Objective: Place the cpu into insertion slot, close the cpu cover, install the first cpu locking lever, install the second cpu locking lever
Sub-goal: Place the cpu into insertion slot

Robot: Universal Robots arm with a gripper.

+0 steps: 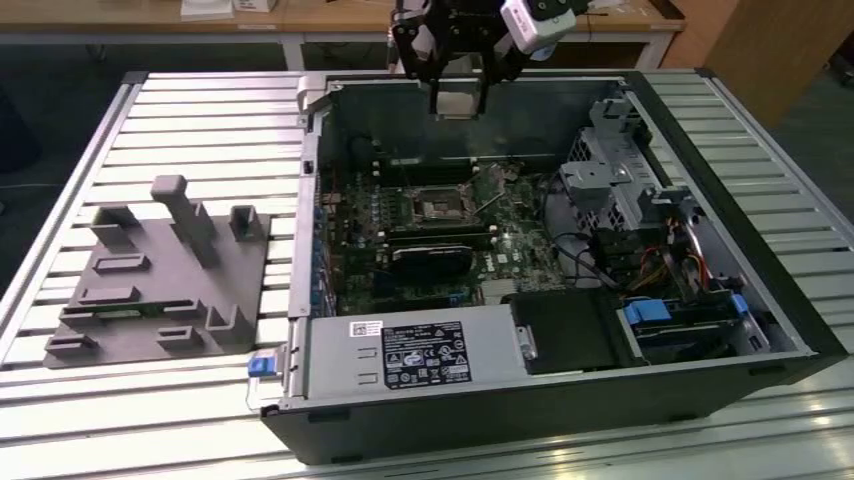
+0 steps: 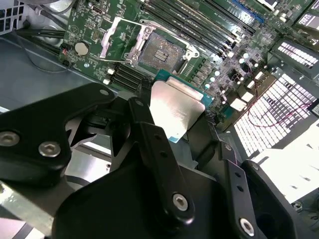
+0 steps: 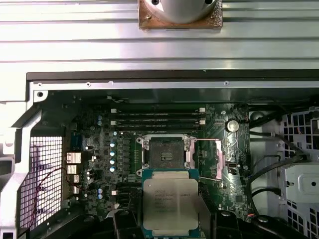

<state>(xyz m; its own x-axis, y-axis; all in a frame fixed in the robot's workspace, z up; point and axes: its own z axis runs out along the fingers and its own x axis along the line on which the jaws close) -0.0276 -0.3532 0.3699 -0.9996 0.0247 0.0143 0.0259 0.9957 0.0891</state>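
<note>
One gripper (image 1: 458, 93), pinching cpu (image 1: 458, 103) by opposite edges, high above case (image 1: 534, 425). Insertion slot (image 3: 166, 151) bare beneath, cpu cover (image 3: 219, 159) open.

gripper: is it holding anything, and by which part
The gripper holds the small flat square cpu with a pale silver-grey metal face, pinched by two opposite side edges.

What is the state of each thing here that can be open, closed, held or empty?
pincer: shut on the cpu.
cpu: held in the air, not yet seated.
insertion slot: uncovered and empty.
cpu cover: open, folded away from the slot.
computer case: side open, inside exposed.
</note>
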